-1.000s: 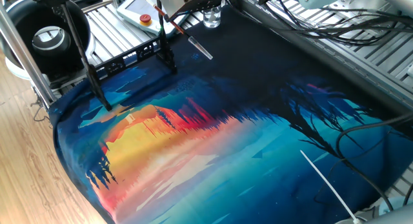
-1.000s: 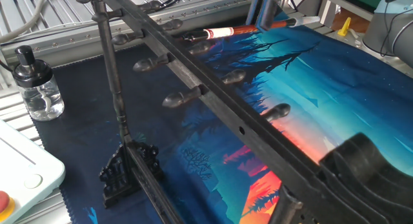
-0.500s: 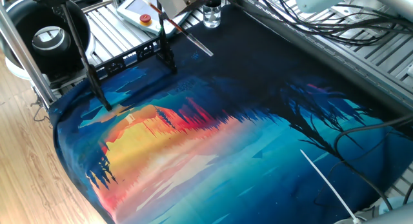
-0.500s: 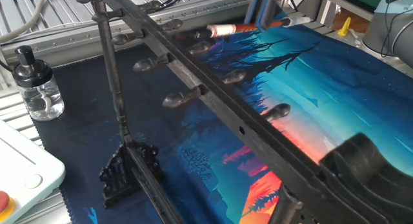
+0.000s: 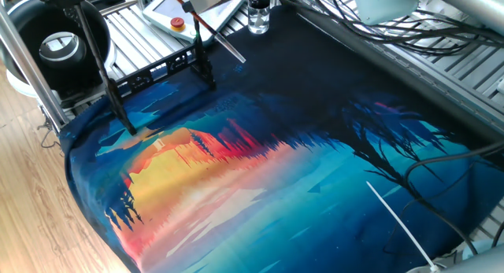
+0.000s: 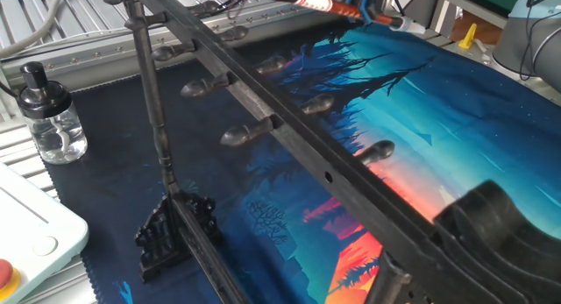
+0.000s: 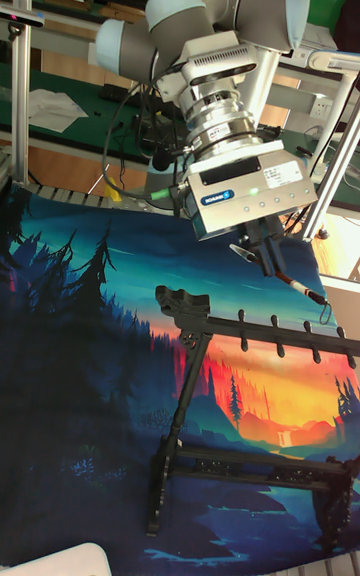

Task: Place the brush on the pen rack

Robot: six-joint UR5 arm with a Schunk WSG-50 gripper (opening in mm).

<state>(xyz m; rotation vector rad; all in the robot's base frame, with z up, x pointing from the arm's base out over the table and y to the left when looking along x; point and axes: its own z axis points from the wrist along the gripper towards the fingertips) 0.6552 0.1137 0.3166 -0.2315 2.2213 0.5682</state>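
Observation:
The brush [image 5: 215, 35], a thin reddish-brown stick with a whitish tip, hangs tilted in the air above the dark back part of the mat. My gripper [image 7: 267, 258] is shut on its upper part. In the tall fixed view the brush [image 7: 297, 285] slants down to the right, just above the top bar of the pen rack [image 7: 262, 327]. The pen rack [image 5: 154, 69] is a black frame with pegs and upright posts at the mat's back left. Close up, the brush [image 6: 317, 2] floats beyond the rack's bar [image 6: 289, 139], apart from it.
A small glass spray bottle [image 5: 257, 13] and a white pendant with a red button [image 5: 178, 20] sit behind the rack. A long white strip [image 5: 398, 222] lies at the mat's front right. Black cables [image 5: 394, 29] run over ribbed aluminium rails [image 5: 465, 68].
The gripper has lifted the brush higher and carried it toward the rack. The whitish tip now hangs clear of the mat, nearer the rack's right post.

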